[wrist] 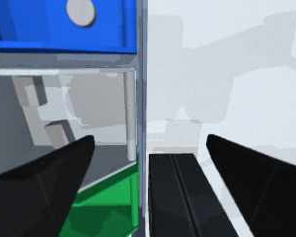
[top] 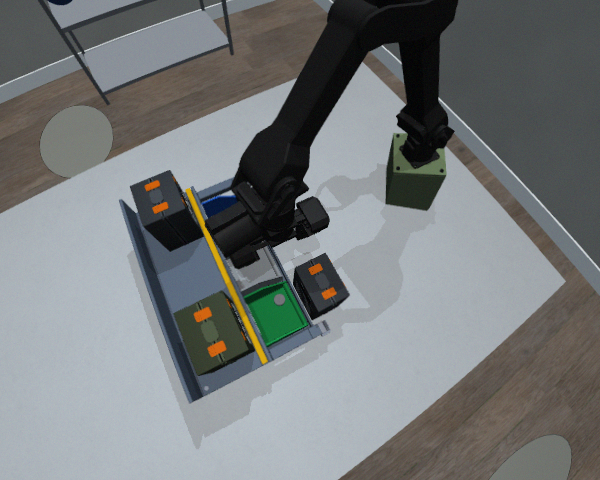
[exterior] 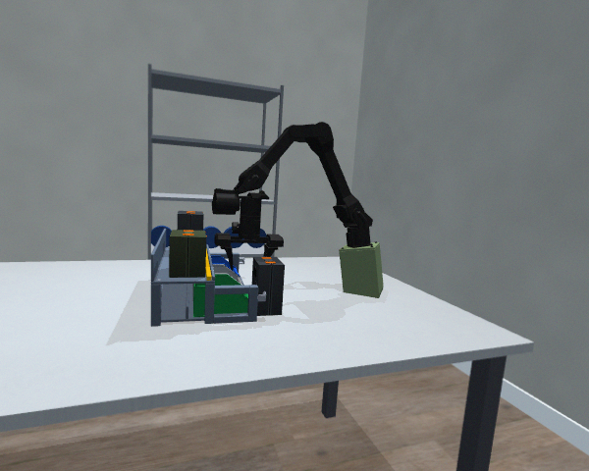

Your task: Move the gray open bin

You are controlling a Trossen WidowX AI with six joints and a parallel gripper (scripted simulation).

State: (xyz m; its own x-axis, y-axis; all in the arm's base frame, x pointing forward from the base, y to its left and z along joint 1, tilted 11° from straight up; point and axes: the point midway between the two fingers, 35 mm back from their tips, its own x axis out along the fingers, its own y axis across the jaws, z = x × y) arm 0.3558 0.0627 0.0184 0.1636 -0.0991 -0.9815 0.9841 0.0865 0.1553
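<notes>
The gray open bin [top: 263,285] [exterior: 223,269] [wrist: 10,116] sits in the lower front bay of the shelf [top: 153,302] [exterior: 209,304], between a blue bin [top: 220,205] [wrist: 39,27] and a green bin [top: 280,320] [exterior: 229,301] [wrist: 113,192]. Two small gray-brown parts show inside it in the wrist view, one part [wrist: 31,91] farther back and another [wrist: 59,132] nearer the fingers. My gripper [exterior: 248,259] [wrist: 151,139] points down, open and empty, above the gray bin's front edge. One finger is over the bin's inside and the other is in front of the shelf. The arm hides the fingertips in the top view.
A black case [top: 321,284] [exterior: 268,288] [wrist: 163,197] stands on the table [top: 419,335] [exterior: 335,344], close before the shelf front near the green bin. An olive case [top: 210,333] [exterior: 187,253] and another black case [top: 168,209] stand on the upper deck behind the yellow bar [top: 228,281]. The arm's green pedestal [top: 414,191] [exterior: 360,271] is at right.
</notes>
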